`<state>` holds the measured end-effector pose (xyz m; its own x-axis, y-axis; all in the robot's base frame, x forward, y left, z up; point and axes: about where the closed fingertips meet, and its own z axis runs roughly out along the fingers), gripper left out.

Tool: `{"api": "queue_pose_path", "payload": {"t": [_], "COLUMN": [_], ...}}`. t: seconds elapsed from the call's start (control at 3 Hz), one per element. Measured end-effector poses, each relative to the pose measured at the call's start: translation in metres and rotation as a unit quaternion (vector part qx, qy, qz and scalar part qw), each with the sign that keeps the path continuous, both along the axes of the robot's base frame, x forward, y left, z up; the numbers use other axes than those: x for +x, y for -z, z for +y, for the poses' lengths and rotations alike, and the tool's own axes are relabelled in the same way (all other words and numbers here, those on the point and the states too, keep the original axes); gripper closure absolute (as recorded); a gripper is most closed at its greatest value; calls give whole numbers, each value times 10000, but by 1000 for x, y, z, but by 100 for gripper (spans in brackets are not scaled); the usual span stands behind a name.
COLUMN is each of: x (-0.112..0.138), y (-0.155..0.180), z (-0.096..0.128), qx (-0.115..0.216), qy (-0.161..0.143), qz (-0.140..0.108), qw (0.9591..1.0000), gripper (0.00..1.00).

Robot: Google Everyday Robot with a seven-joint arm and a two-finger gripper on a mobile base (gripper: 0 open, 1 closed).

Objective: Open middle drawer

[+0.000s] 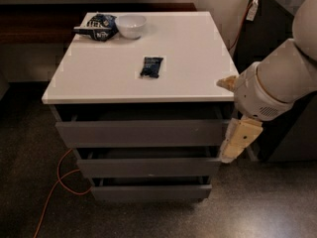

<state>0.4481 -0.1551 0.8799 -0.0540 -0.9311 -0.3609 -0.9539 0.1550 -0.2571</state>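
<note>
Near right corner of a dark grey three-drawer cabinet [53, 114] with a flat white top [193, 48]: cream-coloured robot hand [237, 139], hanging below a bulky white arm [280, 81], just beside the right ends of the upper two fronts. Open or closed: open.

Second of three stacked fronts, low in the cabinet: dark grey flat-fronted middle drawer [148, 166], plain and handleless, with a dark gap along its upper edge. Above it, the taller, wider top drawer front [141, 133]; below it, the narrower bottom drawer front [151, 192].

On the white top, far left: round white bowl [131, 25], touching or just beside a crumpled blue-and-white snack bag [96, 26] to its left. Pale print on the bag, not readable. Nearer and toward the middle, well apart from both: small dark blue packet [151, 66], lying flat, label not readable.

On the dark speckled floor [257, 207], near left of the cabinet: thin orange cable [60, 175], looping beside the lower drawers, not across their fronts. Far right, along the pale wall: second orange cable [241, 24]. Right of the cabinet, behind the arm: dark boxy unit [292, 133]. Far left: dark brown wooden ledge [34, 21].
</note>
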Motion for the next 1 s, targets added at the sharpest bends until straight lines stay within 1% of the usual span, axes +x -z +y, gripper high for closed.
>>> {"api": "queue_pose_path", "payload": {"t": [0.33, 0.67, 1.0], "x": [0, -1, -5], "y": [16, 46, 66], "z": [12, 39, 60], "qx": [-30, -149, -77], "qy": [-108, -403, -699], "qz": [150, 156, 142], "qw": [9998, 9990, 9974], "gripper": [0, 0, 0]}}
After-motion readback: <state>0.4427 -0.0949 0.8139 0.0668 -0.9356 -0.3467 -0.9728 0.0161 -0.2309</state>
